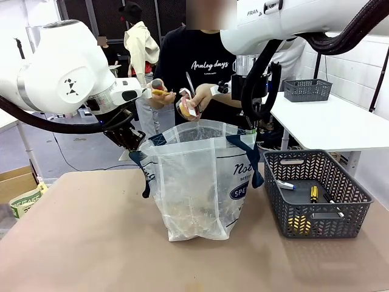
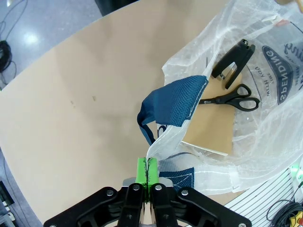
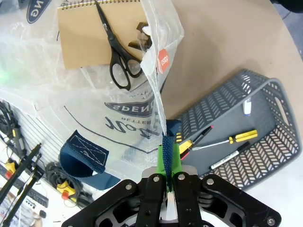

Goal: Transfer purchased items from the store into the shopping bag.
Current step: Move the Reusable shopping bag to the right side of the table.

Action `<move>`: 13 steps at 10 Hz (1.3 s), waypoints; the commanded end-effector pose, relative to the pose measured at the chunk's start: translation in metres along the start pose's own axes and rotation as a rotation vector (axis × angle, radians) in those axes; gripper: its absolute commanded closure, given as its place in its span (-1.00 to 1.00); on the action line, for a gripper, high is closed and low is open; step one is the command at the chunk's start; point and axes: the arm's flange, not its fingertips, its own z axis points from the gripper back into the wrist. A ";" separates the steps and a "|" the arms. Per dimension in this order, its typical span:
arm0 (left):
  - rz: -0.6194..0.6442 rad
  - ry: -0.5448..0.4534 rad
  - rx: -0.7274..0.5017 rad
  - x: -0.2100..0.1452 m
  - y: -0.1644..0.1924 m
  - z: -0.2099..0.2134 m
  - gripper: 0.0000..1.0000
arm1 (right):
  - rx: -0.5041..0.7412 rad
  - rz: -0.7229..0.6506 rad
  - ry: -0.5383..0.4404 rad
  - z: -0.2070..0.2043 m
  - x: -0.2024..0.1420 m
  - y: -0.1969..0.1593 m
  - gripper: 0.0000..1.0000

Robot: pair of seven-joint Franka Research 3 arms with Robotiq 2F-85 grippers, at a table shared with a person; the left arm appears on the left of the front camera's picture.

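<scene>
1. The left hand [image 2: 147, 166], at the bottom centre of its wrist view, is closed tight on the thin rim film of the shopping bag [image 2: 265, 142], just beside a navy strap [image 2: 173, 101]. I judge this a slippery hold.
2. The right hand [image 3: 167, 147], at the bottom centre of its own view, is clamped on the opposite rim, where a woven strap [image 3: 166, 137] runs between its pads. That is likely the firmer place to grip, since cloth slips less than film.
3. In the front view the bag stands mid-frame on the counter [image 1: 79, 243], its mouth stretched open between the two hands. It looks light and limp, and would probably slump if either let go.
4. Inside it lie one tan spiral notebook [image 3: 85, 38], one pair of black scissors [image 3: 118, 54] and one black stapler-like tool [image 2: 234, 59]. The scissor tips could pierce the film.
5. One dark grey basket [image 1: 316, 234] sits at lower right, just beside the bag. It holds at least four small rigid things, among them one yellow-handled screwdriver [image 3: 239, 137] and one black marker [image 3: 227, 160].
6. The person's hands [image 1: 196, 102], above the bag mouth at upper centre, each hold one small item.
</scene>
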 end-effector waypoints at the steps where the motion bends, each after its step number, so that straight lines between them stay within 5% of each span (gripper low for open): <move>1: 0.000 0.000 0.001 -0.001 0.000 0.000 1.00 | -0.001 0.000 0.001 -0.001 0.000 0.000 1.00; 13: 0.000 0.000 0.001 -0.001 0.000 0.000 1.00 | -0.001 0.000 0.001 -0.001 0.000 0.000 1.00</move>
